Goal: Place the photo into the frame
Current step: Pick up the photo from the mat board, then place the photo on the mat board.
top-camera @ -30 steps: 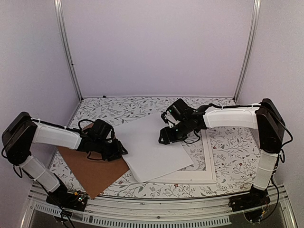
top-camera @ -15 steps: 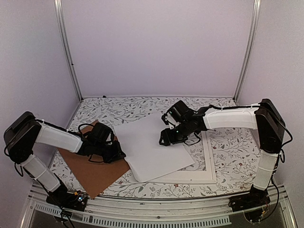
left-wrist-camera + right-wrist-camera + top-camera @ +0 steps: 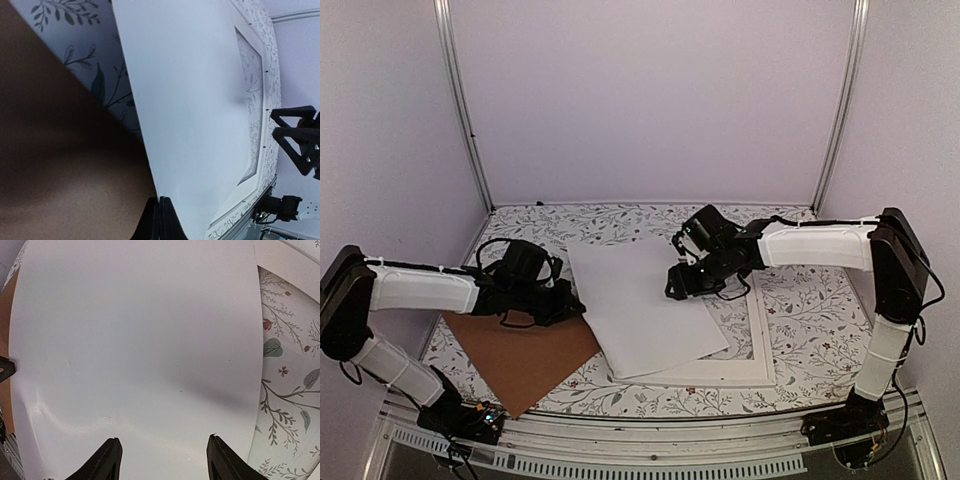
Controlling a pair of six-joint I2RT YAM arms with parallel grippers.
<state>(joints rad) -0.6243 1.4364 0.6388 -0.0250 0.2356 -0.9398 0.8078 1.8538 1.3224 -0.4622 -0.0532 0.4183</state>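
The left gripper [image 3: 159, 200] is clenched on the thin left edge of the photo [image 3: 190, 100]; in the left wrist view its two fingers meet exactly on that edge. The right gripper [image 3: 164, 439] has its jaws standing wide apart and grasps nothing. It hangs over the far right part of the sheet, and we cannot tell if the tips touch the paper.

The photo [image 3: 645, 300] lies with its plain white side up, so no printed picture shows. Its right and near part lies over the frame [image 3: 761, 340]. Its left part reaches out past the frame, over the table [image 3: 800, 310], to the edge of the brown backing board [image 3: 525, 355].

In the top view, the long axis of the photo runs from the far side toward the near side, and its near end leans to the right. The visible rails of the frame lie almost square to the table, so the sheet is turned against them.

We judge that the step in hand is to bring the photo over the frame and square it. The next move calls for a small turn and a pull to the right until the edges run parallel to the rails. Then the photo must be lowered inside the rails, without bending the pinched edge.
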